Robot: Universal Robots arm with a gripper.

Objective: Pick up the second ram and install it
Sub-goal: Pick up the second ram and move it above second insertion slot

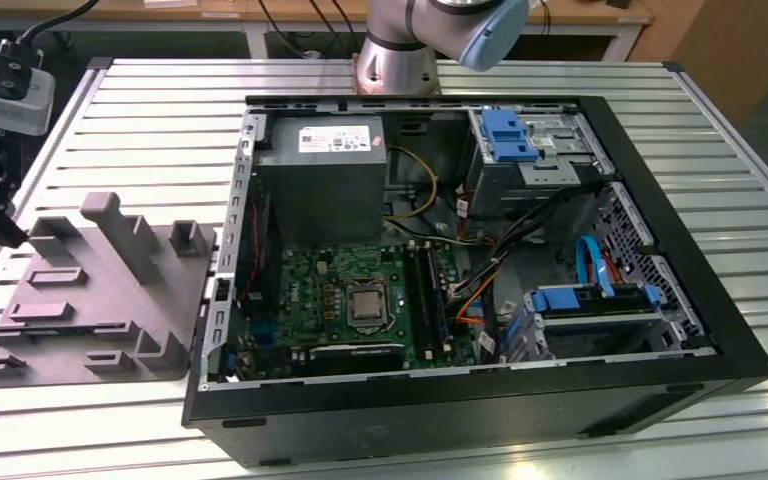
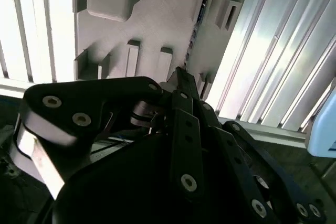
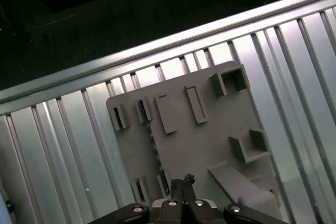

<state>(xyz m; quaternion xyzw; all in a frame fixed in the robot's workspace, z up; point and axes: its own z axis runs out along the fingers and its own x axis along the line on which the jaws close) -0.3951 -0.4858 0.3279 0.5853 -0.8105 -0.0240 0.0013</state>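
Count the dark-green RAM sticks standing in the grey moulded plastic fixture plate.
1. The long dark-green RAM stick stands on edge in a slot of the grey moulded plastic fixture plate. The plate's other slots look empty, though a deep one could hide another.

Pretty even overhead light in the exterior view, soft shadows down inside the computer case (image 1: pixel 491 410). Totally blown-out white glare on the table slats (image 2: pixel 31 30) in the second wrist view, gripper (image 2: pixel 181 73) near-black against it. Plain darkness past those slats in the first wrist view.
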